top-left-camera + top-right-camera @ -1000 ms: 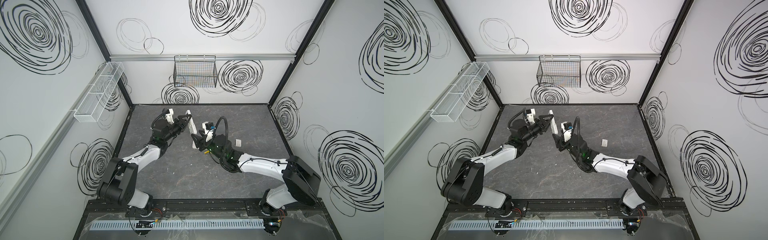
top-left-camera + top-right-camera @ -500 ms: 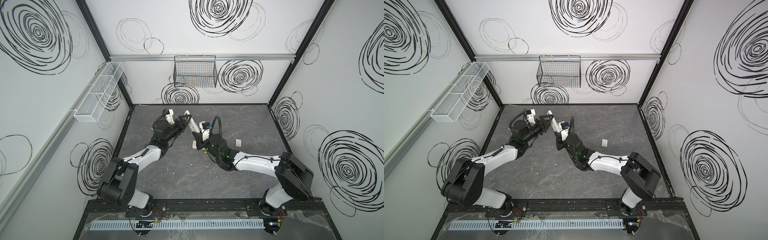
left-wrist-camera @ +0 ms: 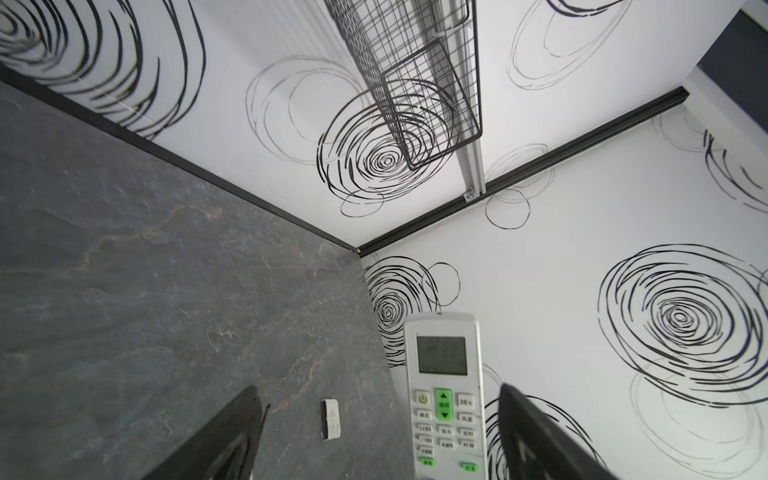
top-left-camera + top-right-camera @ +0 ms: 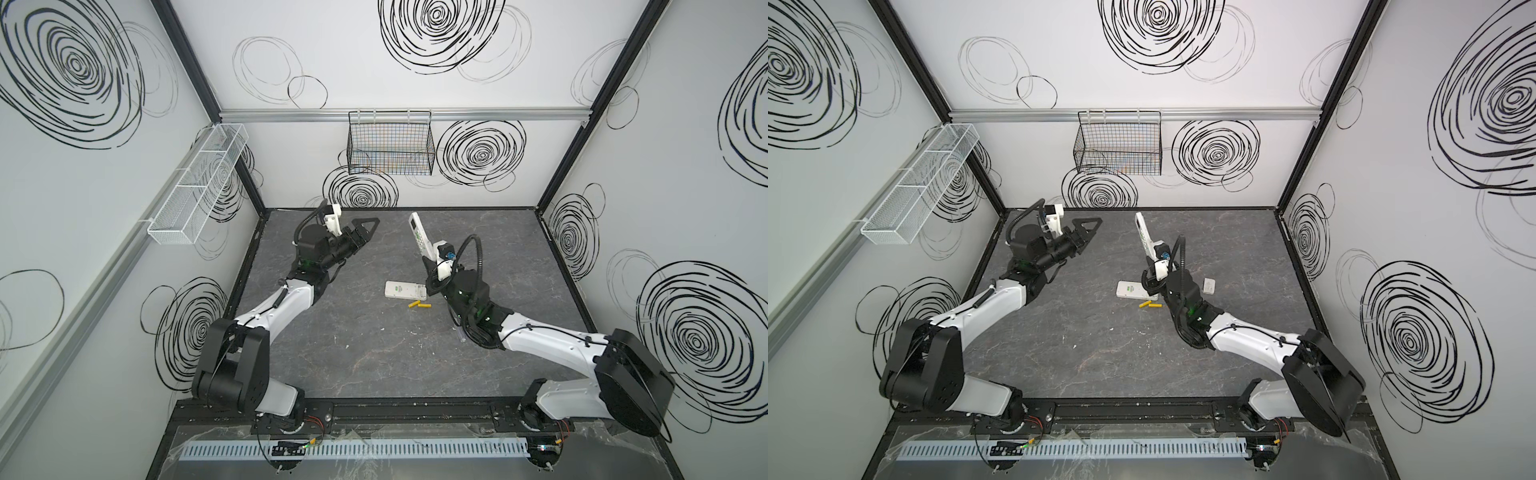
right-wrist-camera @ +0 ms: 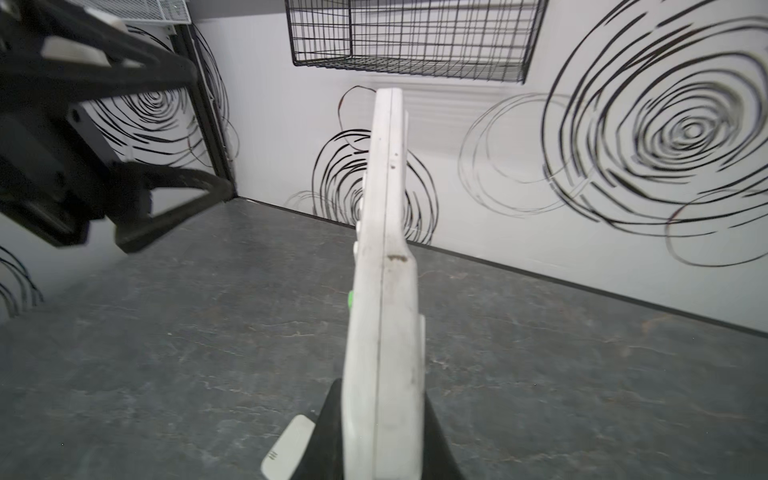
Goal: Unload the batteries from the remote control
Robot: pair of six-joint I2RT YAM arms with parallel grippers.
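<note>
Right fingers (image 5: pixel 330 428) clamp raised remote (image 4: pixel 420 239); left fingers (image 3: pixel 224 436) wide, empty; yellow batteries (image 4: pixel 419 305) on table (image 4: pixel 353 353), apart from both

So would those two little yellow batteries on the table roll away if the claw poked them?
Probably. The yellow batteries are small smooth cylinders lying on their sides on the flat table, so a sideways nudge would likely send them rolling. They look slim and slick, so a pinch might let one squirt out.

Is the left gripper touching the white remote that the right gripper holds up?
Apart. In a top view, the open left gripper ends short of the raised remote, with bare table visible between them.
</note>
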